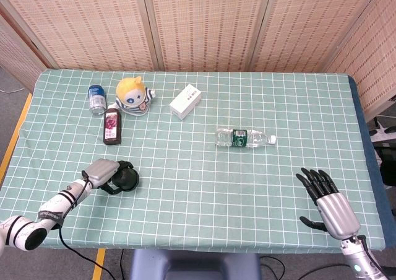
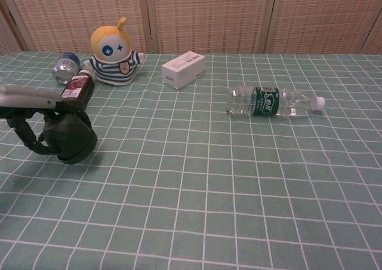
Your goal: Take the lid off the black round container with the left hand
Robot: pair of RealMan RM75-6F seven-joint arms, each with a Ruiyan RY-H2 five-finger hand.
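The black round container point(image 1: 128, 180) is near the front left of the table, and my left hand point(image 1: 104, 171) grips it from its left side with fingers curled around it. In the chest view the container point(image 2: 73, 138) shows as a dark round body low over the cloth, with the left hand point(image 2: 27, 123) wrapped on its left. I cannot tell whether it rests on the table, and no separate lid can be made out. My right hand point(image 1: 328, 199) hovers at the front right, fingers spread, holding nothing.
At the back left stand a blue can point(image 1: 96, 99), a dark red bottle point(image 1: 112, 125) lying flat, and a yellow plush toy point(image 1: 133, 94). A white box point(image 1: 186, 101) and a lying clear water bottle point(image 1: 244, 137) are mid-table, on the green checked cloth point(image 1: 204, 187).
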